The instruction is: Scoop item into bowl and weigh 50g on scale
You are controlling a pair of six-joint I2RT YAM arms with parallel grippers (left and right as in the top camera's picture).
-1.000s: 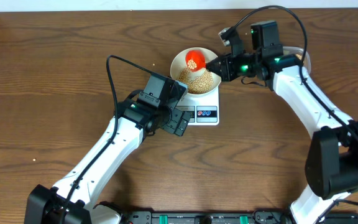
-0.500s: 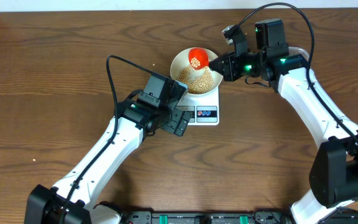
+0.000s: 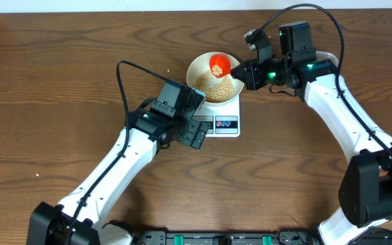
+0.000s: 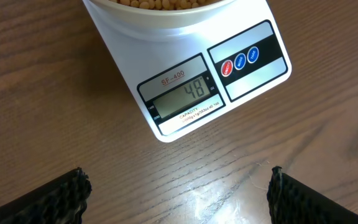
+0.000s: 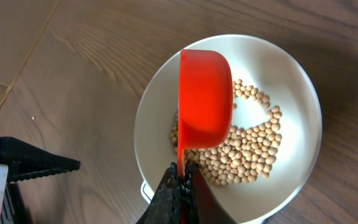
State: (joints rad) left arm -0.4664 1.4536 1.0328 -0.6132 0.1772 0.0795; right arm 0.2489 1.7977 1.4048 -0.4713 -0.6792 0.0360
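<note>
The white bowl (image 3: pixel 194 65) sits on the white scale (image 3: pixel 227 125) and holds a layer of tan beans (image 3: pixel 220 88). My right gripper (image 3: pixel 241 71) is shut on the handle of a red scoop (image 3: pixel 219 65), which hangs tipped on its side over the bowl. In the right wrist view the scoop (image 5: pixel 204 99) shows its back above the beans (image 5: pixel 247 149) and the bowl rim (image 5: pixel 154 124), with the gripper (image 5: pixel 183 177) pinching the handle. My left gripper (image 4: pixel 179 186) stands open over bare table in front of the scale (image 4: pixel 253 37), whose display (image 4: pixel 182 94) reads 48.
A clear tub's edge (image 3: pixel 331 60) peeks out behind the right arm at the back right. The left arm lies diagonally across the table's left front. A black cable (image 3: pixel 121 82) loops above the left arm.
The right gripper has drawn the scoop a little to the right over the bowl and rolled it further onto its side. The left arm has stayed put.
</note>
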